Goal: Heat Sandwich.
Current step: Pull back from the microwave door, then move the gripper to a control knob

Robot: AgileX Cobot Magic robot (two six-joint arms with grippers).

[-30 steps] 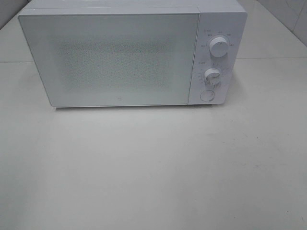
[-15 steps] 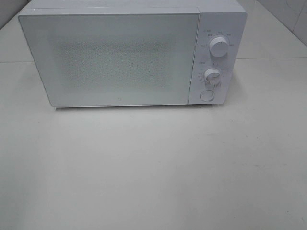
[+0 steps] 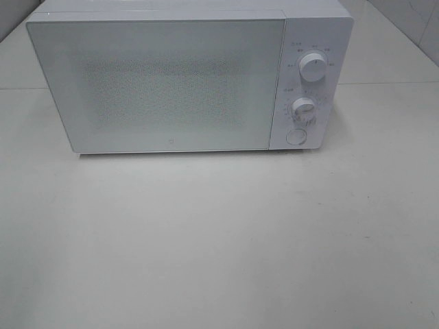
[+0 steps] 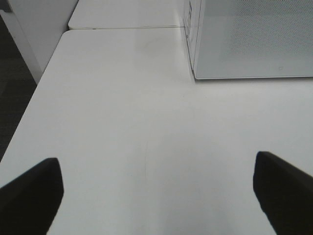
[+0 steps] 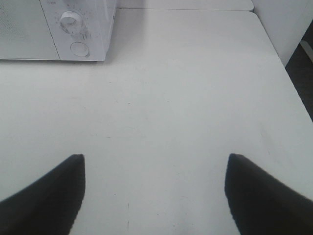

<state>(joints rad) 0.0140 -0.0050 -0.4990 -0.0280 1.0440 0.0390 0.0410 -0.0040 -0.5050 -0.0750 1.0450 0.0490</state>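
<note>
The white microwave [image 3: 185, 79] stands at the back of the table with its door shut; two knobs and a round button sit on its right panel. The sandwich is out of view. My left gripper [image 4: 156, 188] hovers open over bare table, with the microwave's left front corner [image 4: 195, 73] ahead of it. Over the table to the right, my right gripper [image 5: 154, 188] is open too and holds nothing; the microwave's control panel [image 5: 78, 29] lies ahead of it. Neither arm shows in the exterior high view.
The white table [image 3: 219, 240] stretches in front of the microwave. Its left edge [image 4: 29, 107] drops to a dark floor, and its right edge [image 5: 288, 83] runs beside a white wall panel.
</note>
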